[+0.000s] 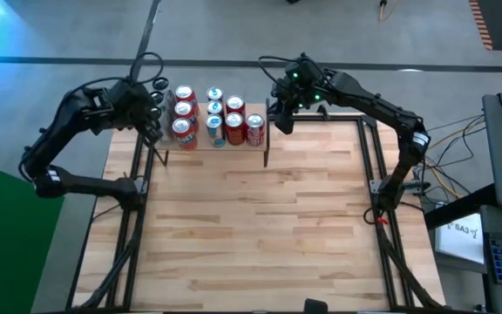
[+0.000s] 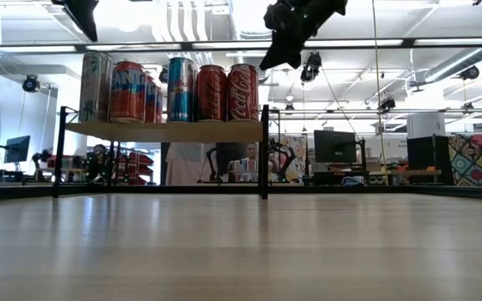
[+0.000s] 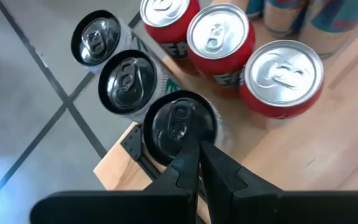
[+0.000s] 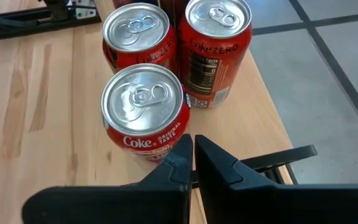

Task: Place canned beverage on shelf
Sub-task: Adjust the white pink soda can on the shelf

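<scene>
High view | cans (image 1: 209,116) fill shelf (image 1: 260,146) | left gripper (image 1: 153,129), right gripper (image 1: 281,121) apparently closed, empty

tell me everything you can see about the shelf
The shelf is a small raised board of light wood on thin black metal uprights, standing level at the table's far edge. It is crowded with upright cans in rows: red ones, blue ones and three black-topped pale ones along its left edge. The left claw hangs shut above that edge, the right claw shut above the right end; neither touches it.
</scene>
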{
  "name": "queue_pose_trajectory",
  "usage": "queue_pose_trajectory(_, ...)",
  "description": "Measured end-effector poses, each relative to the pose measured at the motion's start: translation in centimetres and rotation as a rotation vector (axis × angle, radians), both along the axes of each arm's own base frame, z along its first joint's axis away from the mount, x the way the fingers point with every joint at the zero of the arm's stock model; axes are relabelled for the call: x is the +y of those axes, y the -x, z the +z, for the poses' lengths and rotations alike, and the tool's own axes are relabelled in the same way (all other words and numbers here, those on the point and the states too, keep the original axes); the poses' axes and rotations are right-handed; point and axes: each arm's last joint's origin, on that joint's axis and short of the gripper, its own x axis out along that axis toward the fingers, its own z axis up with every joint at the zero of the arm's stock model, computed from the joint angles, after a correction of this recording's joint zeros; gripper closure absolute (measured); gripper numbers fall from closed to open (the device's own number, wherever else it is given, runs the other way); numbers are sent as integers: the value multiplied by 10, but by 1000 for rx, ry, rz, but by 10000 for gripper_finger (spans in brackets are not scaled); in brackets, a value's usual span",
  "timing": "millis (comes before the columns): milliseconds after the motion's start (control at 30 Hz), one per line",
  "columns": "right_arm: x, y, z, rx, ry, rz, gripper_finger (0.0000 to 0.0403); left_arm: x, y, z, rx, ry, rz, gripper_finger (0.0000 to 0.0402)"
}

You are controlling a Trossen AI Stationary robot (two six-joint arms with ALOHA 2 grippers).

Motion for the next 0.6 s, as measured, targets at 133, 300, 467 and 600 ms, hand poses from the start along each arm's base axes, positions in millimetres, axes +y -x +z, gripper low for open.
queue_pose_trajectory(133,1,1,2,-4,3,0,394,7,-4,-2,18,0,17,402)
queue_pose_trajectory(300,2,3,4,-8,5,0,394,14,-9,-5,57,5,8,402)
queue_pose_trajectory(467,2,3,4,-9,4,-2,394,18,-11,-7,80,8,1,402)
queue_pose_trajectory(600,2,3,4,-9,4,-2,394,18,-11,-7,86,6,-5,402)
